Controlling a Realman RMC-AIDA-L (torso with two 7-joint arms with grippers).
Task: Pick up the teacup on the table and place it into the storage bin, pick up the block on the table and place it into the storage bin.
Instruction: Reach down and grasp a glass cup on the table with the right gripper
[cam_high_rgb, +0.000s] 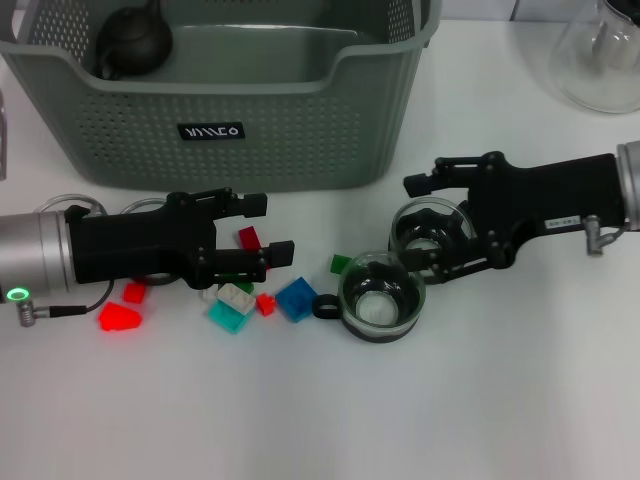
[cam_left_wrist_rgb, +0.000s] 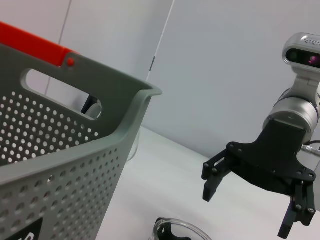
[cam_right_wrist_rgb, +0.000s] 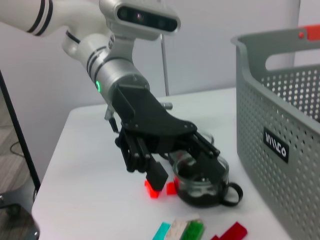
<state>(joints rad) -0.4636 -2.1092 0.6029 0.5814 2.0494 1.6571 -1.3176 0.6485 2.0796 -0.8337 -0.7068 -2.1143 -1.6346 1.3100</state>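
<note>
Several small blocks (cam_high_rgb: 245, 295), red, green, blue, teal and white, lay scattered on the white table (cam_high_rgb: 400, 420) in front of the storage bin (cam_high_rgb: 300, 130), which already held a dark teapot (cam_high_rgb: 133, 42) in its back corner. Four glass teacups stood near the blocks: three (cam_high_rgb: 381, 297) free, the other (cam_high_rgb: 430, 228) just beside the right gripper (cam_high_rgb: 432, 232). A glass flask (cam_high_rgb: 600, 55) stood well apart. The right gripper reached in above that cup with its fingers spread. The left gripper (cam_high_rgb: 262, 232) hovered low over the blocks, fingers apart and holding nothing.
</note>
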